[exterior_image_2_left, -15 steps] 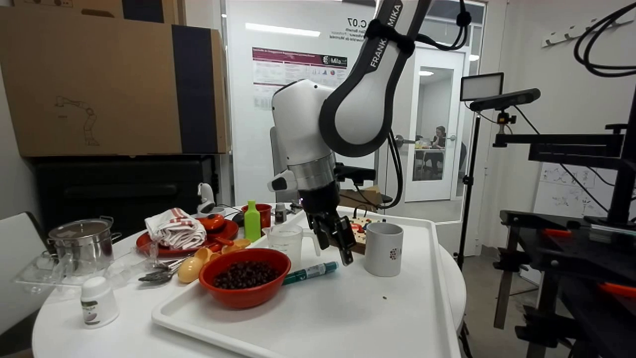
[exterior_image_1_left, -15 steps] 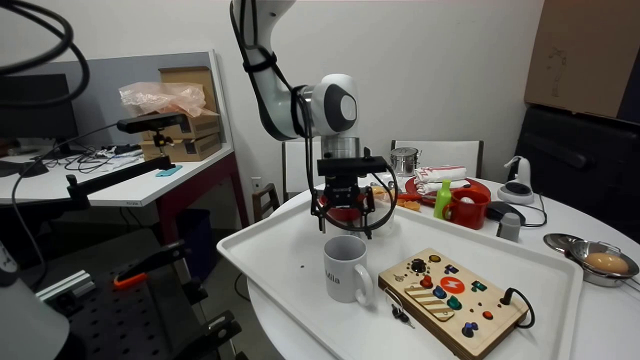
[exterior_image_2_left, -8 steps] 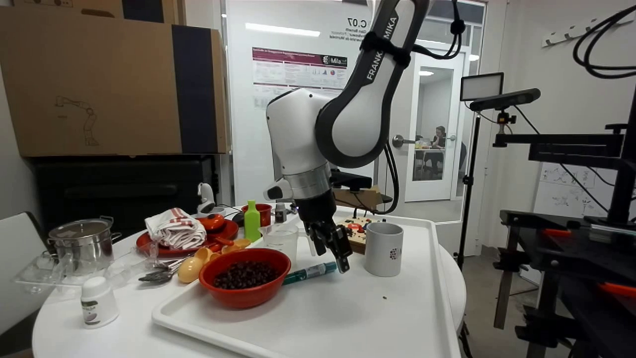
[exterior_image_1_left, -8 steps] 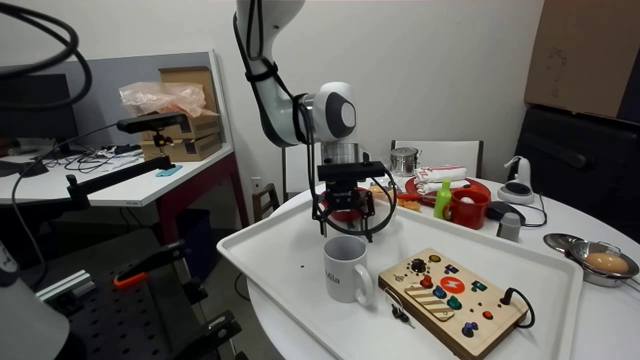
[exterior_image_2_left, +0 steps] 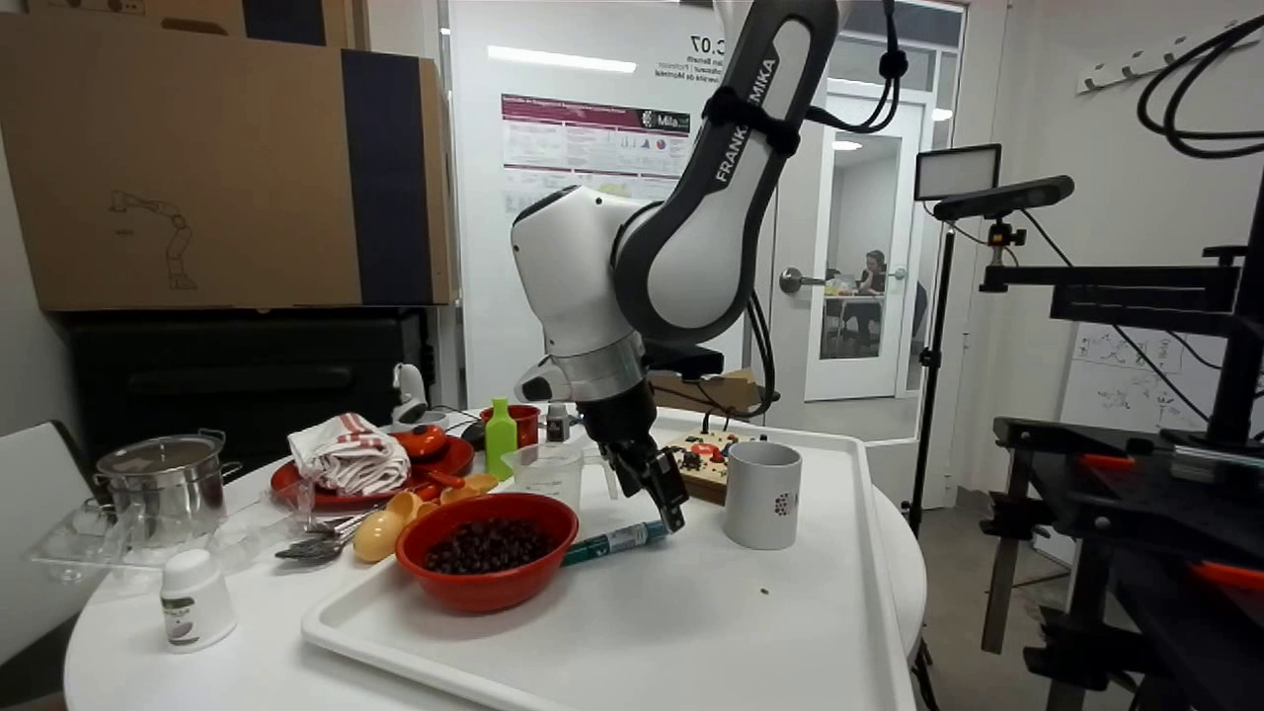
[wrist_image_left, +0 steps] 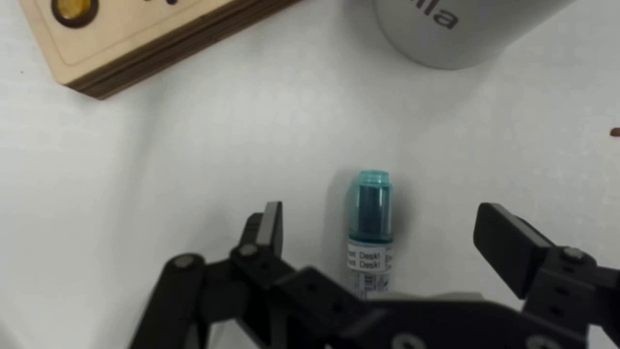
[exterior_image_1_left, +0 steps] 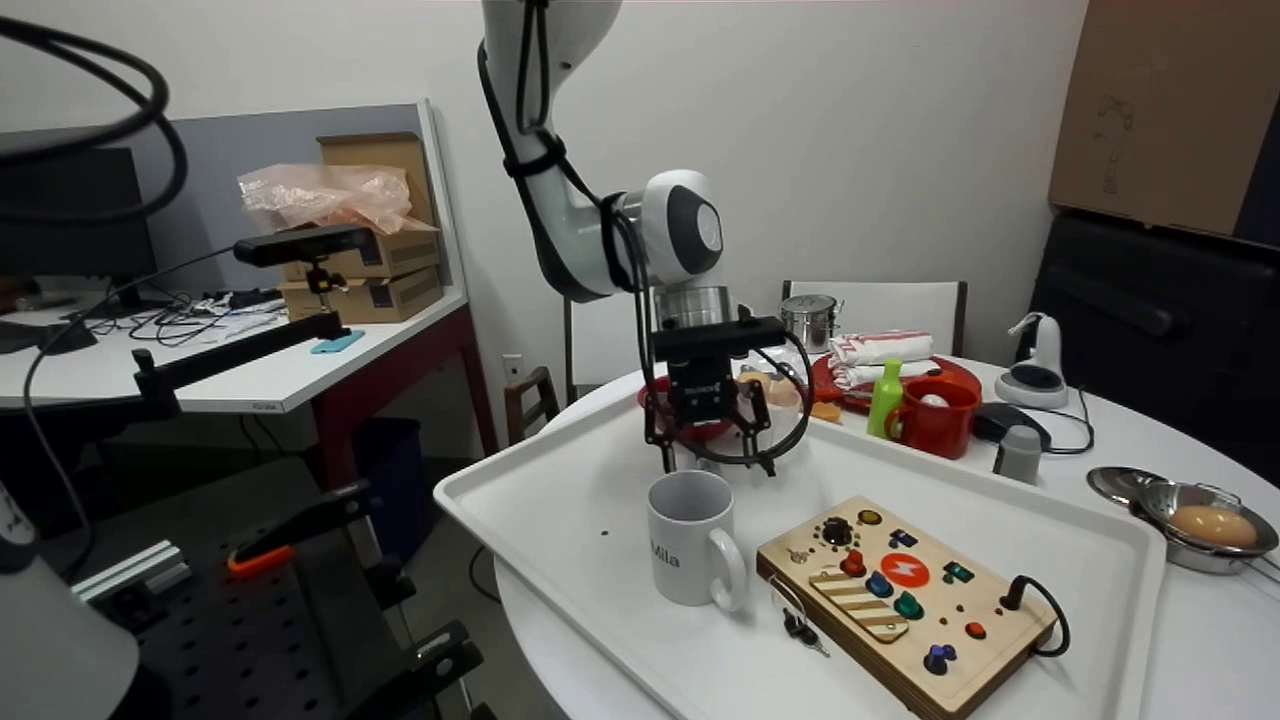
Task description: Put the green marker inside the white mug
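Round and white, the tabletop [exterior_image_2_left: 272,592] is carrying a rimmed white tray [exterior_image_2_left: 711,642], on which the green marker [exterior_image_2_left: 617,543] is lying on its side. Lining up the grasp seems to be the step in hand: the claw [wrist_image_left: 382,230] is hovering wide open over the marker and holding nothing, and in the wrist view the marker's clear teal end is showing roughly midway between the fingers [wrist_image_left: 508,252]. Next, I am judging, the move is calling for a short descent, kept square to the barrel, then a firm closing; lifting above the rim of the white mug [exterior_image_1_left: 683,545] and turning the marker toward upright would be following. Close by, the mug is standing mouth up, waiting for the marker. A red bowl [exterior_image_2_left: 494,592] of dark beans [exterior_image_2_left: 489,546] is hiding the marker's other end in an exterior view, so whether they are touching I cannot tell. Near the claw a translucent measuring jug [exterior_image_2_left: 553,479] is standing, and one finger may be risking a knock against it. Near the mug but apart from it, a wooden control box [exterior_image_1_left: 935,595] is narrowing the room for a swing.
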Robot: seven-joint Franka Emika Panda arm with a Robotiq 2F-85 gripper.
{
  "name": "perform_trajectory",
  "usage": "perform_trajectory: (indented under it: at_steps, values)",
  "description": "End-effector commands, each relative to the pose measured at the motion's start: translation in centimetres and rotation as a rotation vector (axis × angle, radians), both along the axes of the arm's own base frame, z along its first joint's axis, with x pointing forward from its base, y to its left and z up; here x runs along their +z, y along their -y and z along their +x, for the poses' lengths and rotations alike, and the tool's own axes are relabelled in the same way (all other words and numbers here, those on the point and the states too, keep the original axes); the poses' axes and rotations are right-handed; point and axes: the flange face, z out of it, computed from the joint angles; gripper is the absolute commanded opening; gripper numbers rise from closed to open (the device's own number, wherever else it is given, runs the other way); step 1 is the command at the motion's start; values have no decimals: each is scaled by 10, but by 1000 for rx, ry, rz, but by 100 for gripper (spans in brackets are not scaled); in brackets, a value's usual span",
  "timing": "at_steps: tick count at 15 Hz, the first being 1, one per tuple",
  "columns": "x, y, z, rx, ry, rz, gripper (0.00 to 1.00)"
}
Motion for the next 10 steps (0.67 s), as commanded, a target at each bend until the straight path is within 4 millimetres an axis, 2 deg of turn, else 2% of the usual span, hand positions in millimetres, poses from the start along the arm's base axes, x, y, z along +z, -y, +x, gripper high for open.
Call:
perform_trajectory:
  at_steps: [1,5,8,9,10]
  values:
    - [-10,-1,9,-2,-17,-49,100]
    - [-19,-1,10,-7,-41,-58,100]
    - [-24,0,13,-5,-50,-64,92]
    - [-25,-1,13,-5,-53,-67,84]
    - [-26,-2,14,-7,-54,-68,68]
